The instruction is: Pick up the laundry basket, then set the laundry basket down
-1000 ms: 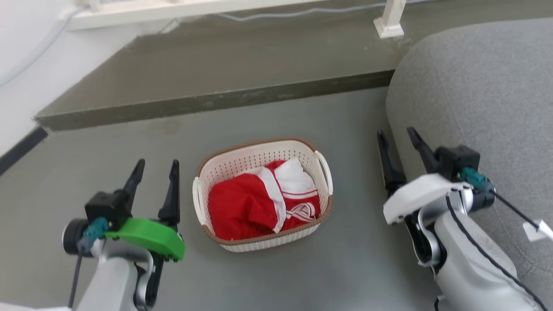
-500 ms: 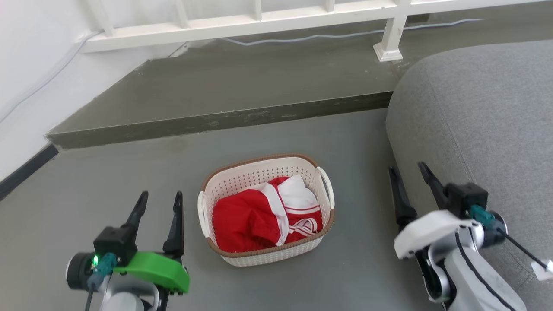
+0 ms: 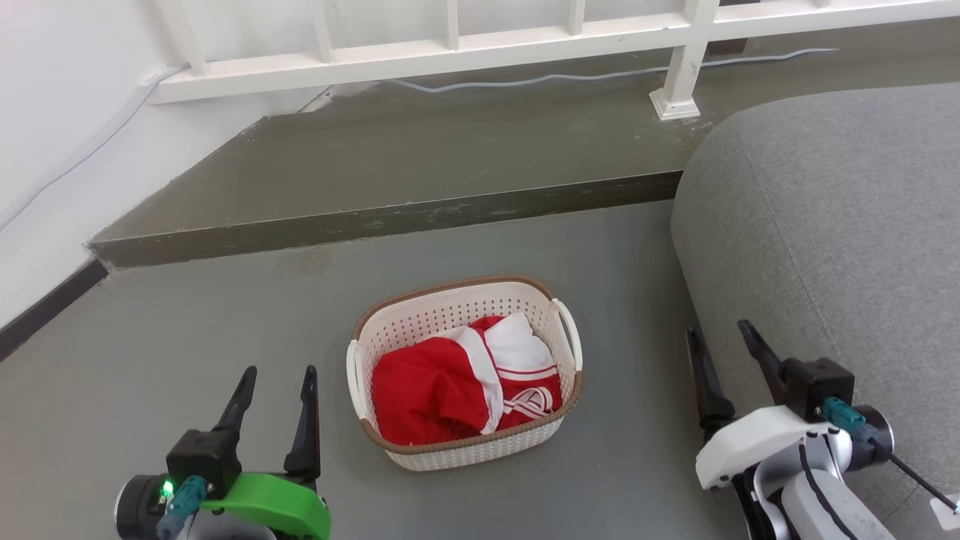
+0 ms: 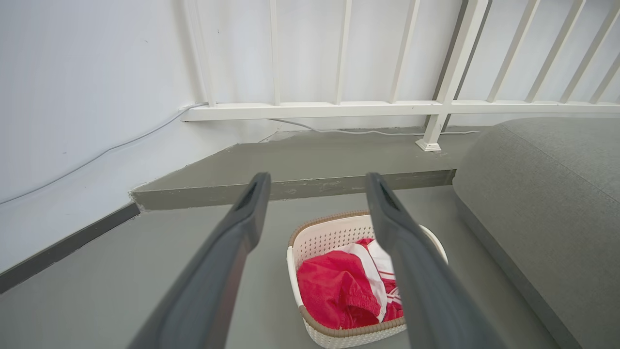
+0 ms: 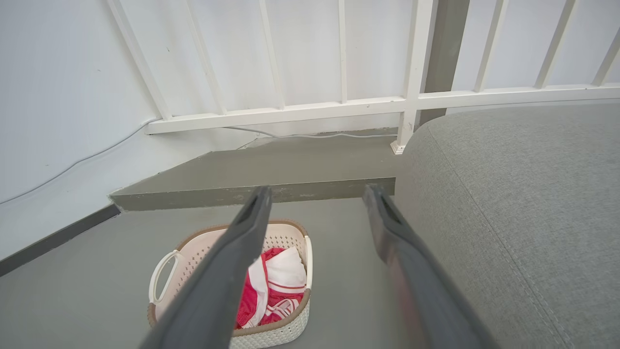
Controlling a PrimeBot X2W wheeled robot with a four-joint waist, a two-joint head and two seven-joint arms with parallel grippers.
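Both grippers, the left gripper [image 3: 277,373] and right gripper [image 3: 718,330], hang spread and empty on either side of the laundry basket [image 3: 465,450], which sits on the grey floor [image 3: 187,330] beside the sofa [image 3: 825,225].

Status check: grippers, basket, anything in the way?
Left gripper open, empty. Right gripper open, empty, close beside grey sofa. Laundry basket on floor between them, untouched, red-and-white clothing inside. Sofa crowds right arm.
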